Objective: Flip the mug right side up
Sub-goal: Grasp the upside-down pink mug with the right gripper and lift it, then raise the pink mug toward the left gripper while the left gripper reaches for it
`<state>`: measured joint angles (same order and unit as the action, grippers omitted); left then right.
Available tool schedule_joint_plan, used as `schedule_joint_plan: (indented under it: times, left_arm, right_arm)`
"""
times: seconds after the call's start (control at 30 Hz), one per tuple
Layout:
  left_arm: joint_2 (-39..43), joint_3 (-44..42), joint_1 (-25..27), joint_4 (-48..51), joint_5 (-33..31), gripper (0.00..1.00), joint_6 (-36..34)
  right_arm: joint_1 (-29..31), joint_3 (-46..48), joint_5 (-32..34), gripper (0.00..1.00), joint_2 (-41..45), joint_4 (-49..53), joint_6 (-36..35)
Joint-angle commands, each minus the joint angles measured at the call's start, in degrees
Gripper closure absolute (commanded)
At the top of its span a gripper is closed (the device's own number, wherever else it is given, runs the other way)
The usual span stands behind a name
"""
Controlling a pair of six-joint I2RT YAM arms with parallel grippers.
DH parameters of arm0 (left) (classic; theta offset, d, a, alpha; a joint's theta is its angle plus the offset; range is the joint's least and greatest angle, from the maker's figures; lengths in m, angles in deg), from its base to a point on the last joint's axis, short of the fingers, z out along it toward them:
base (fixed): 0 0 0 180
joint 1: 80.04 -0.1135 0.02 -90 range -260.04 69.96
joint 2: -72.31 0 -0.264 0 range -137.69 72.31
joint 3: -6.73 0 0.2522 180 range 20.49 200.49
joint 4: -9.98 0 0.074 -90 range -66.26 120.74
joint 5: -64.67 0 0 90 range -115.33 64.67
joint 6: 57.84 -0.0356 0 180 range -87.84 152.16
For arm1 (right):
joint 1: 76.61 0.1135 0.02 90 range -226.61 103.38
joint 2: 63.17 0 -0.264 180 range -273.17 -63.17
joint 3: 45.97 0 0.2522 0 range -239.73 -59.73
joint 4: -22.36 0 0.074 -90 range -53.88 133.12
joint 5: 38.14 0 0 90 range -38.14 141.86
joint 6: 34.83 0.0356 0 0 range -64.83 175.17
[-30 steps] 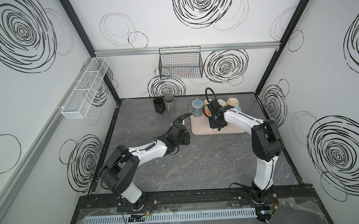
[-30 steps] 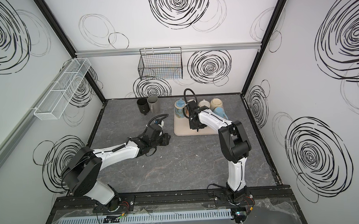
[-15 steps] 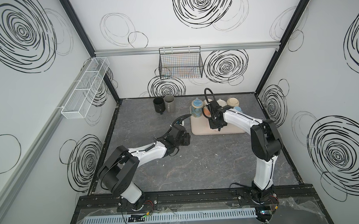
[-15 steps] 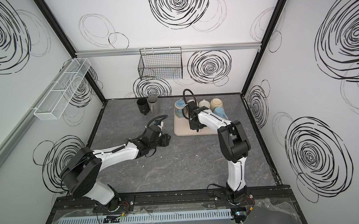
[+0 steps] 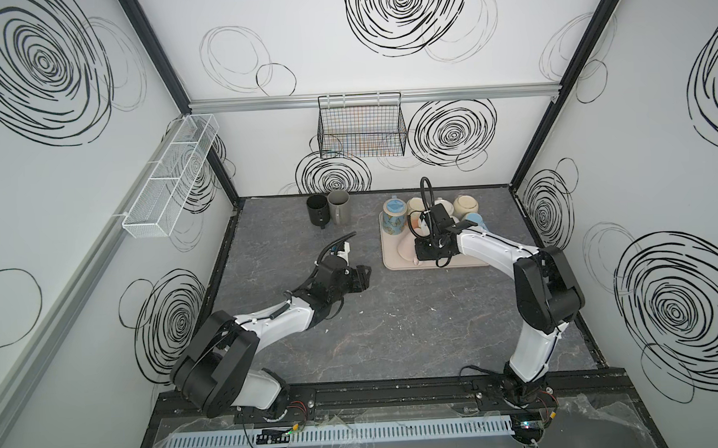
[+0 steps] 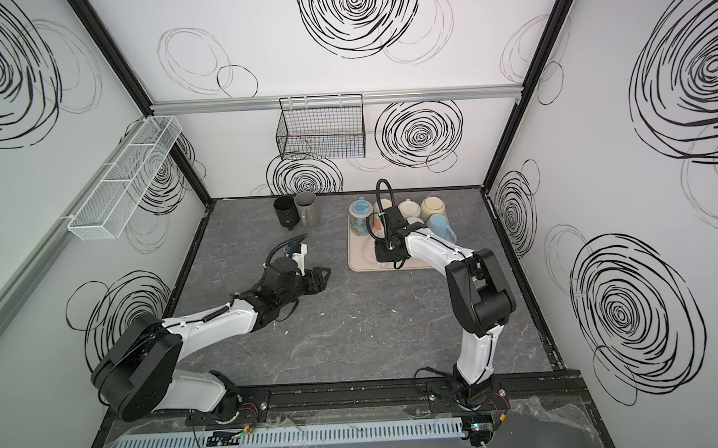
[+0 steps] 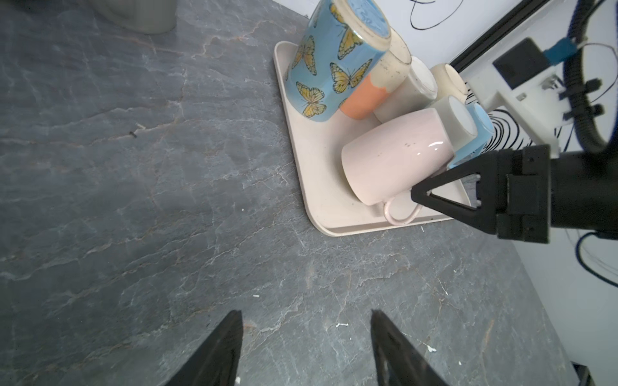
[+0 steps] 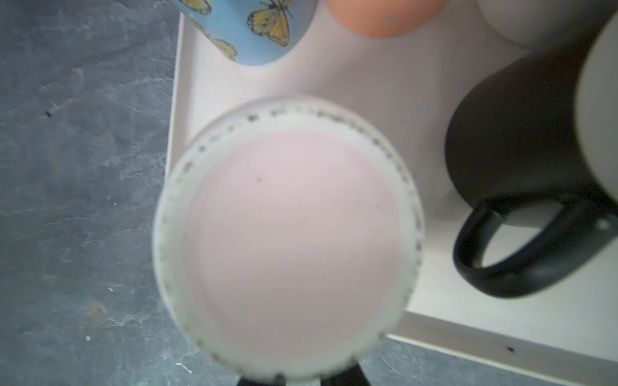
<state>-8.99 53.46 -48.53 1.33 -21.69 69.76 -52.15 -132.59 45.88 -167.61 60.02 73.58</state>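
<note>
Right tool (image 7: pixel 418 198) pinched the handle (image 7: pixel 401 217) of the pink mug (image 7: pixel 394 160). The mug needed lifting clear of the tray (image 7: pixel 301 167) before rotating. Left tool (image 7: pixel 306 314) gaped empty.

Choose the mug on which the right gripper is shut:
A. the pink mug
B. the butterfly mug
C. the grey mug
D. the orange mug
A: in the left wrist view the right gripper pinches the pink mug beside its handle; the mug stands base up on the tray.
</note>
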Motion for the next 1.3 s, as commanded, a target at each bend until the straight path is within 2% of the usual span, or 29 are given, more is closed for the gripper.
schedule_joint_plan:
  times: [0.0, 0.37, 0.6, 0.77, 0.97, 1.27]
  left_arm:
    - [1.7, -2.6, -1.8, -11.2, 5.3, 0.37, 4.3]
    - [-0.4, -7.6, -5.6, -26.8, 12.3, 0.37, 13.1]
    - [0.0, -8.3, -7.4, -31.5, 15.2, 0.36, 16.6]
    - [-0.8, -9.3, -8.8, -40.2, 18.4, 0.33, 21.0]
    - [0.2, -7.6, -9.3, -41.5, 21.1, 0.32, 21.9]
    - [0.7, -5.1, -9.4, -43.3, 23.7, 0.31, 22.9]
  right_arm:
    - [-1.5, 1.8, -9.1, 1.00, 3.9, -9.1, 4.7]
    - [-4.0, 11.6, -17.9, 1.00, 9.6, -25.3, 14.0]
    - [-4.7, 13.3, -21.9, 1.00, 12.5, -30.6, 16.3]
    - [-4.7, 14.8, -26.2, 1.00, 14.8, -37.3, 18.8]
    - [-4.2, 15.2, -32.1, 1.00, 16.8, -44.5, 21.6]
    - [-0.6, 12.2, -40.7, 1.00, 17.2, -50.3, 21.3]
